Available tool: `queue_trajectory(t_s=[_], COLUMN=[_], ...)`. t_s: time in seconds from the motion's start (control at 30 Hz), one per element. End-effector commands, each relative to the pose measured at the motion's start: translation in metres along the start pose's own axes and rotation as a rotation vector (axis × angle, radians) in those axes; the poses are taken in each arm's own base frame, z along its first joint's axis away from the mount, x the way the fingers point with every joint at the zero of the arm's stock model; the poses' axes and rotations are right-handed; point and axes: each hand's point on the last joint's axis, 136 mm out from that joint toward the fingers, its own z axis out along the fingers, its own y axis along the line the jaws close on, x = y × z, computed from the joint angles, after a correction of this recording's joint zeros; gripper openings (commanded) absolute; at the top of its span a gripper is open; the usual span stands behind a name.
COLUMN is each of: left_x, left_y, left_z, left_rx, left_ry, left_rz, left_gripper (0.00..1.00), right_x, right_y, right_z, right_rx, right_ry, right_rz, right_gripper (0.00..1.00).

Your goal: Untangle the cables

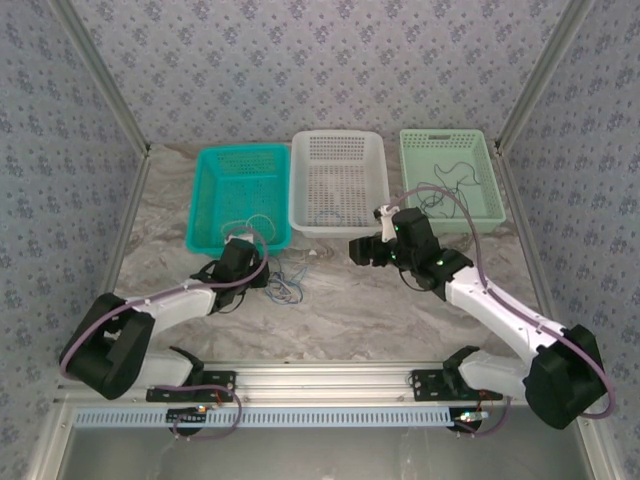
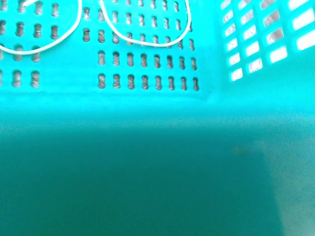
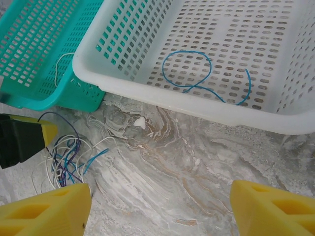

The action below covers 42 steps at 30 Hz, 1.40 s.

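Flower-patterned walls (image 1: 320, 60) enclose a marble-look table (image 1: 350, 310). The left gripper (image 1: 240, 260) is at the teal basket (image 1: 205, 200), and one cannot tell if it is closed. The tangled cables (image 1: 285, 287) lie on the table just beside it. The right gripper (image 3: 160, 206) hovers with fingers spread wide and empty, near the white basket (image 3: 147, 91)

Three perforated baskets stand in a row at the far side of my table (image 1: 380, 300). The teal basket (image 1: 243, 150) is on the left, the white basket (image 1: 337, 137) in the middle and the green basket (image 1: 445, 134) on the right. The teal one sits close against the white one, and the green one stands just beside it. My tabletop is grey and marble-patterned. A small white scrap (image 3: 140, 122) lies on it near the white basket's front wall. Flowered wallpaper (image 1: 320, 60) lines the walls around me, and a metal rail (image 1: 330, 375) runs along the near edge.
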Motion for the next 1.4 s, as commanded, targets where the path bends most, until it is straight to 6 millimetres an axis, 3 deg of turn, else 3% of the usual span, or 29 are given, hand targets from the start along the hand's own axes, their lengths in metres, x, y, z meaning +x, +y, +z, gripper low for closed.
queue_trajectory(t_s=[0.0,0.07,0.27,0.5,0.77,1.0,1.17,1.37], left_x=[-0.019,-0.019,-0.018,-0.027,-0.026,-0.047,-0.059,-0.058], left_y=[-0.019,-0.024,-0.052,-0.083,-0.121,-0.152,-0.158,-0.164], left_z=[-0.002,-0.005,-0.030,-0.065,-0.088,-0.119,-0.140,-0.152], left_rx=[0.072,0.091,0.164,0.255,0.373,0.470,0.516,0.568], left_ry=[-0.038,-0.043,-0.071,-0.121,-0.124,-0.207,-0.262,-0.273], left_rz=[0.008,0.012,0.083,0.134,0.201,0.217,0.197,0.184], left_gripper=[0.05,0.00,0.00,0.00,0.00,0.00,0.00,0.00], right_x=[0.004,0.007,0.022,0.031,0.041,0.056,0.062,0.058], right_y=[-0.005,-0.007,-0.006,0.024,0.058,0.083,0.076,0.077], right_z=[-0.006,-0.007,-0.002,0.006,0.022,0.045,0.058,0.061], right_rx=[0.032,0.041,0.034,-0.058,-0.110,-0.124,-0.049,-0.047], right_ry=[-0.007,0.000,0.020,0.012,-0.007,0.017,0.038,-0.022], right_rz=[0.018,0.022,0.027,-0.058,-0.132,-0.171,-0.139,-0.083], right_gripper=[0.77,0.77,0.77,0.81,0.87,0.87,0.82,0.84])
